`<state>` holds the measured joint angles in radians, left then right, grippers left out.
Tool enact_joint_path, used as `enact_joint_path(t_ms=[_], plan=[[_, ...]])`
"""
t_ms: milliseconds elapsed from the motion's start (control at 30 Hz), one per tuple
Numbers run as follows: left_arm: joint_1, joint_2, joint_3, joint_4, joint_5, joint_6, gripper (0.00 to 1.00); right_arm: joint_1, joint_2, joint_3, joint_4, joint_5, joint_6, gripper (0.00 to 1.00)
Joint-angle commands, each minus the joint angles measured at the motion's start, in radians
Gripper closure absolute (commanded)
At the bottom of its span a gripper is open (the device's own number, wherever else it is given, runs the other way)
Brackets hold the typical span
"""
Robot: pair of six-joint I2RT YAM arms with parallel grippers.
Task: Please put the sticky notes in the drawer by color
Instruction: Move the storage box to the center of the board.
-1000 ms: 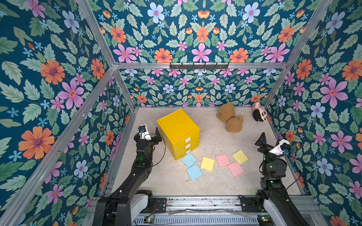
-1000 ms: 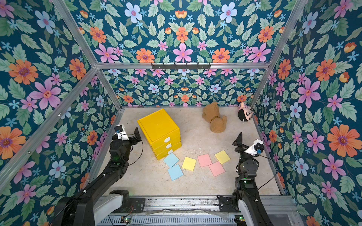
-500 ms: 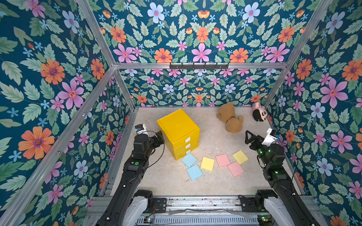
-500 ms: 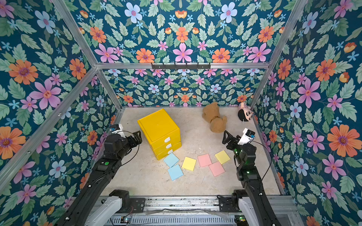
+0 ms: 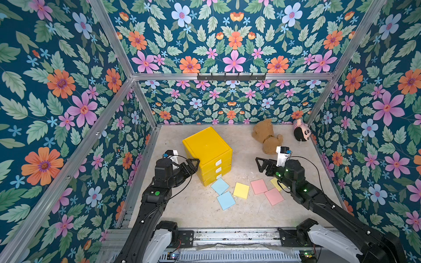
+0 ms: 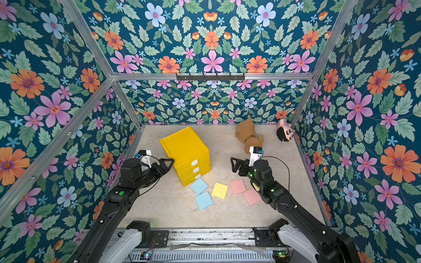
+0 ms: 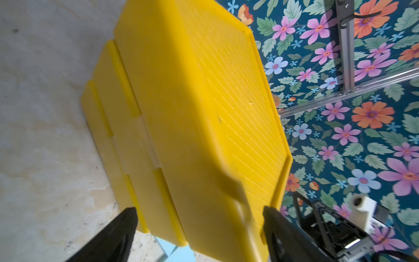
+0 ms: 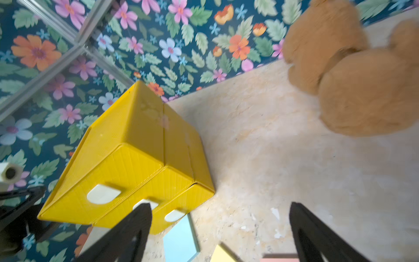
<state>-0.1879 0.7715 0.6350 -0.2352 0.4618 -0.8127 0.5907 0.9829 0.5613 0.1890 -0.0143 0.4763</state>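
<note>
Top views, both: six flimsy, feather-light sticky notes flat on the table at the foot of the shut drawer, best pinched by an edge; left gripper agape astride its top corner, right gripper agape, both empty

Yellow drawer on the table, sticky notes flat just before it, teddy bear and doll farther back.
</note>
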Motion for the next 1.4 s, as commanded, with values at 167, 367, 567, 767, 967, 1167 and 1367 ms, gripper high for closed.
enact_joint_path(t_ms=[167,367,567,767,967,1167,1367], plan=[[-0.012,0.068,-0.033,0.251,0.121,-0.134,0.19,0.109,0.162,0.048,0.155,0.023,0.042,0.01],[-0.055,0.164,-0.026,0.387,0.116,-0.177,0.23,0.110,0.208,0.046,0.187,0.017,0.067,0.01],[-0.105,0.277,0.006,0.466,0.082,-0.174,0.23,0.110,0.220,0.060,0.181,0.037,0.052,0.01],[-0.128,0.395,0.051,0.549,0.083,-0.176,0.23,0.110,0.253,0.124,0.117,0.017,0.002,0.02],[-0.130,0.460,0.085,0.550,0.041,-0.133,0.23,0.110,0.320,0.249,-0.027,-0.019,-0.122,0.03],[-0.131,0.448,0.117,0.484,0.011,-0.092,0.21,0.113,0.428,0.462,-0.245,-0.030,-0.212,0.03],[-0.125,0.342,0.163,0.262,-0.171,0.047,0.11,0.156,0.535,0.636,-0.388,0.019,-0.280,0.04]])
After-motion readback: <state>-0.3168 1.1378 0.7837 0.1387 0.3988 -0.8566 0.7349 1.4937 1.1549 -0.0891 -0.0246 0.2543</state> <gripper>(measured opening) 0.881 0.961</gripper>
